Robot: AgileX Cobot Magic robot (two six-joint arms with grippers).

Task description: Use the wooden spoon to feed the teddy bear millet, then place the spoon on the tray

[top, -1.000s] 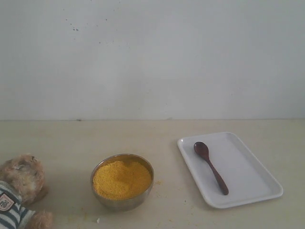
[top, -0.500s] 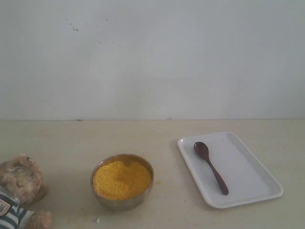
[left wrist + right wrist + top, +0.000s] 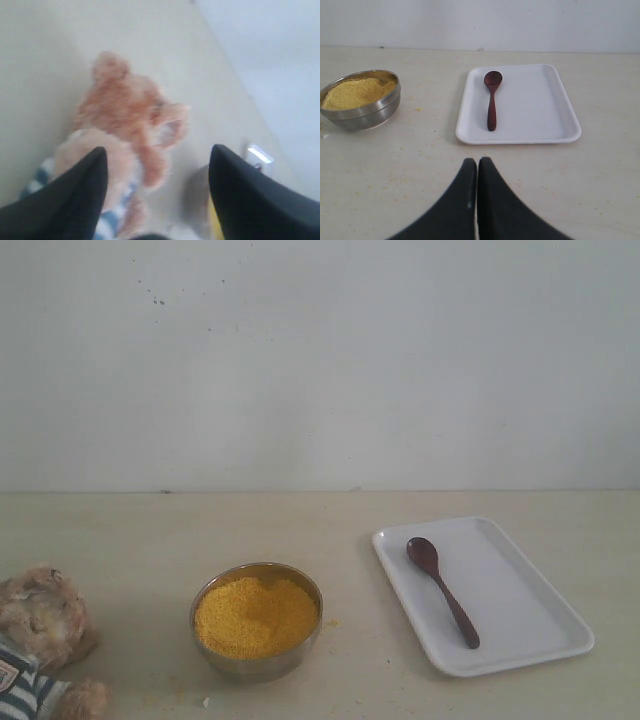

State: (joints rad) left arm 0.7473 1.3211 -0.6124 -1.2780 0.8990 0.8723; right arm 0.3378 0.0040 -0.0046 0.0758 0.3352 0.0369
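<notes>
far left, low corner of the exterior view: teddy bear [image 3: 40, 615] on the desk [image 3: 130, 530], furry head above the striped sweater, body cut off by the frame edge. your left gripper [image 3: 159, 149] shows only in its wrist view. its fingers stand well apart, with the bear [image 3: 125, 110] blurred beyond them. the striped body sits against one finger and bare desk shows between the bear's arm and the other.

centre-left: steel bowl [image 3: 257, 665] heaped with millet [image 3: 256, 615], a few stray grains [image 3: 332, 622] on the desk just beside it.

right of the bowl, apart from it: tray [image 3: 520, 590], flat on the desk. the wooden spoon [image 3: 443, 592] lies inside it, oval end toward the wall [image 3: 320, 360].

your right gripper [image 3: 477, 161] shows only in its wrist view, fingers pressed together, over bare desk on the near side of the tray [image 3: 540, 100].
</notes>
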